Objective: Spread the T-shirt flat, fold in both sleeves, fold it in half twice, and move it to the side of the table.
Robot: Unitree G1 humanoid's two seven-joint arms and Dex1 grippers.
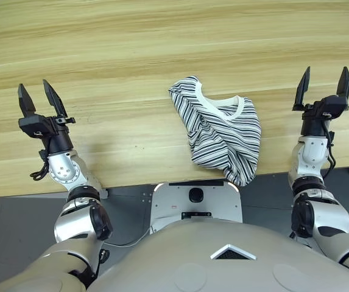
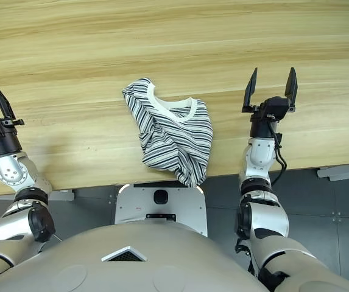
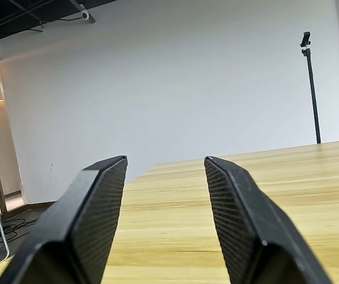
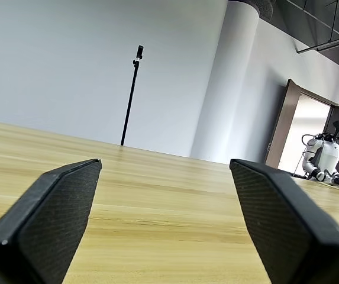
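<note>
A black-and-white striped T-shirt [image 1: 220,131] with a white collar lies crumpled in a heap near the table's front edge, its lower corner hanging over that edge. My left gripper [image 1: 42,96] stands open over the table well to the left of the shirt, fingers pointing away from me. To the shirt's right, my right gripper [image 1: 323,86] is open with a wide gap. Neither holds anything. In the wrist views both pairs of black fingertips [image 3: 98,207] [image 4: 57,201] frame bare wood.
The light wooden table [image 1: 131,42] stretches far ahead and to both sides of the shirt. Its front edge [image 1: 125,182] runs beneath my arms. A thin stand [image 4: 131,94] rises behind the table's far side.
</note>
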